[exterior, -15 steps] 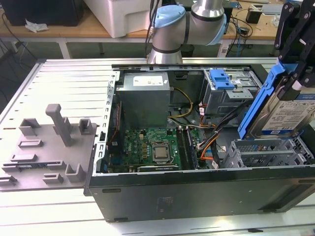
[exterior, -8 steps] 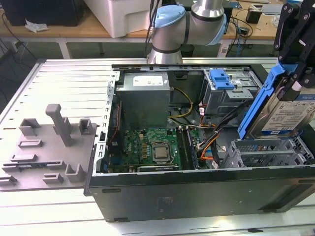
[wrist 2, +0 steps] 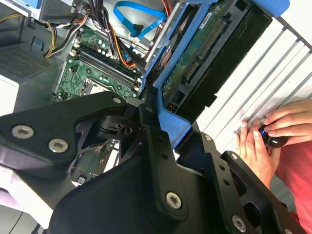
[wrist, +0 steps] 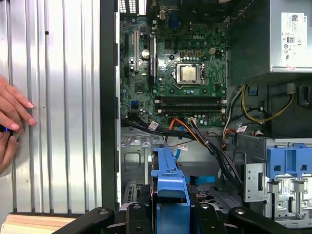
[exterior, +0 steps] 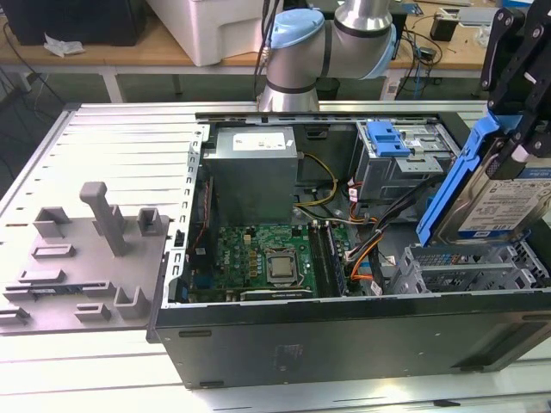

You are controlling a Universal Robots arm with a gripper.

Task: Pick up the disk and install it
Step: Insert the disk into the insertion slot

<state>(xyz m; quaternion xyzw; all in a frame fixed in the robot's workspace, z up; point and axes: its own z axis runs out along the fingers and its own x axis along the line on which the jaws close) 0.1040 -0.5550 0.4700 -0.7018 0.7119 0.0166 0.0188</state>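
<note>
Slatted metal table (exterior: 112, 138) — open computer case (exterior: 344, 340), grey fixture plate (exterior: 60, 284)

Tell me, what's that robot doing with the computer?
The robot arm's end effector grips the disk by its blue rail and holds it tilted on edge over the open computer case, at the exterior view's right. The disk is not yet seated inside the case. A person's hands rest on the slatted metal table beside the case.
</note>
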